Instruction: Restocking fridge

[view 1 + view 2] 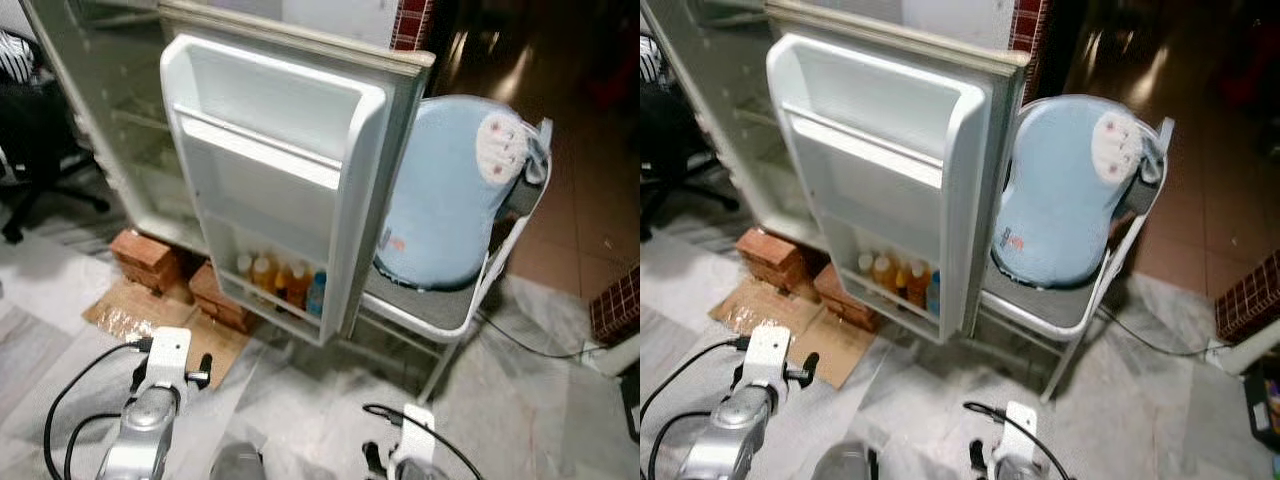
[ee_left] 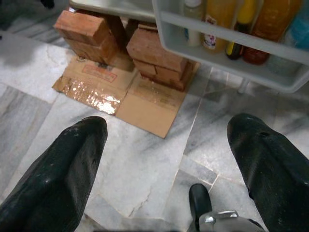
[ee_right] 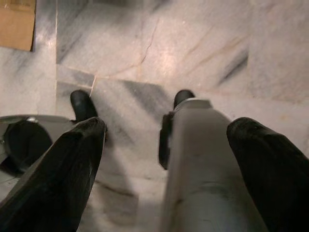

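The fridge (image 1: 110, 120) stands open, its white door (image 1: 290, 170) swung toward me. Several bottles (image 1: 280, 278) of orange, yellow and blue stand in the door's lowest shelf (image 2: 231, 70); the upper door shelves look bare. My left arm (image 1: 150, 415) hangs low in front of the door. The left gripper (image 2: 169, 128) is open over the marble floor, with nothing between its fingers and the bottles (image 2: 222, 24) just ahead. My right arm (image 1: 412, 440) is low at the bottom edge. The right gripper (image 3: 166, 128) is open and empty, pointing at the floor and my own body.
Red bricks (image 2: 154, 55) prop up the fridge, with flattened cardboard (image 2: 125, 92) on the floor beside them. A folding chair (image 1: 430, 310) bearing a light blue cushion (image 1: 445, 200) stands right behind the door. A black office chair (image 1: 40, 150) is at the left. A cable (image 1: 530, 345) runs across the floor.
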Motion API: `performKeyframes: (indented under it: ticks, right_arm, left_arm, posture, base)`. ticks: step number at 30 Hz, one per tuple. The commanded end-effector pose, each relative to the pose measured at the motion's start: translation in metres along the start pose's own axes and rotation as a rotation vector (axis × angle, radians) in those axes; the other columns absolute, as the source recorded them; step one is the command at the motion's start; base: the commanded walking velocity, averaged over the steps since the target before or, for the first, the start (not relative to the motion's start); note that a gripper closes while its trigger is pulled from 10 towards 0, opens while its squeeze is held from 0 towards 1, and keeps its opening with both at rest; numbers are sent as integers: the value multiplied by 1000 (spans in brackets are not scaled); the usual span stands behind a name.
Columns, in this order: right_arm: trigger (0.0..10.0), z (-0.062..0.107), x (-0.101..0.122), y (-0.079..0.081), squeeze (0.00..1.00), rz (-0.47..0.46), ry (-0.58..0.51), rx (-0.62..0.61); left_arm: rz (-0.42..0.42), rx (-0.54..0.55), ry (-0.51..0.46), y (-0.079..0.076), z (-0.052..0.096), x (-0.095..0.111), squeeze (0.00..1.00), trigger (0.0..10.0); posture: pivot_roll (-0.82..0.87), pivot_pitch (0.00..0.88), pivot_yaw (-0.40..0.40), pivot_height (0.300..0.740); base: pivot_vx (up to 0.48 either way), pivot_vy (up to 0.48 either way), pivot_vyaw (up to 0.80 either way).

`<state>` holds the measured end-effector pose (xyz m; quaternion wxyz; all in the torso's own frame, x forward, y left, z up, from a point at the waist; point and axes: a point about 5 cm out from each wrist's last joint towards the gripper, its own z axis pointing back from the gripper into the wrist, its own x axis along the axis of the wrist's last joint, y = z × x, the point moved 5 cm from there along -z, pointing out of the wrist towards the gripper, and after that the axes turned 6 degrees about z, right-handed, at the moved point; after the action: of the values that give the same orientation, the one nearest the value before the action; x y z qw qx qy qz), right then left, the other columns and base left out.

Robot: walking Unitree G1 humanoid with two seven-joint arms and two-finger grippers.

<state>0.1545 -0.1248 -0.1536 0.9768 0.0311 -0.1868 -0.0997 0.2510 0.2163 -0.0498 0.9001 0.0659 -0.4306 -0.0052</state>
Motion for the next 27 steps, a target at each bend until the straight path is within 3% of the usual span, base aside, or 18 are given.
performKeyframes:
  ticks: [1,2,3,5,6,7,8,9,14,18,21,23,27]
  right_arm:
    - [10000,246,394,183,0,229,-1293,394]
    - [10000,246,394,183,0,229,-1293,394]
    - [10000,247,393,187,0,241,-1291,407]
    - [10000,247,393,187,0,241,-1291,407]
    - [10000,171,356,125,0,391,-1170,236]
    - [10000,171,356,125,0,391,-1170,236]
    - [10000,95,279,49,0,586,-946,108]
    - [10000,82,260,34,0,620,-892,96]
    - [10000,84,259,44,0,603,-883,173]
    - [10000,82,259,47,0,531,-866,181]
    - [10000,78,252,56,0,545,-849,197]
    - [10000,72,245,57,0,602,-829,158]
    - [10000,69,241,59,0,584,-808,166]
  left_arm:
    - [9,19,17,5,3,-1,0,10000]
    - [9,19,17,5,3,-1,0,10000]
    - [-4,10,3,3,0,0,0,10000]
    - [-4,10,3,3,0,0,0,10000]
    - [33,30,-94,2,-4,19,0,10000]
    - [33,30,-94,2,-4,19,0,10000]
    - [90,63,-206,4,-6,41,0,10000]
    - [103,72,-226,5,-6,45,0,10000]
    - [103,67,-218,4,-6,42,0,10000]
    - [130,52,-239,4,-9,43,0,10000]
    - [153,36,-252,0,-13,47,0,10000]
    - [156,25,-246,-4,-17,48,0,10000]
    - [166,23,-243,-5,-20,51,0,10000]
  posture:
    - [150,0,-123,740]
    - [150,0,-123,740]
    - [146,0,0,740]
    - [146,0,0,740]
    - [72,0,0,740]
    - [72,0,0,740]
    - [76,0,0,740]
    - [77,0,0,740]
    - [78,0,0,740]
    - [71,0,0,740]
    - [71,0,0,740]
    - [79,0,0,740]
    - [84,0,0,740]
  base:
    - [0,0,0]
    - [0,0,0]
    - [0,0,0]
    - [0,0,0]
    - [0,0,0]
    - [0,0,0]
    - [0,0,0]
    - [0,0,0]
    - [0,0,0]
    - [0,0,0]
    - [0,0,0]
    - [0,0,0]
    - [0,0,0]
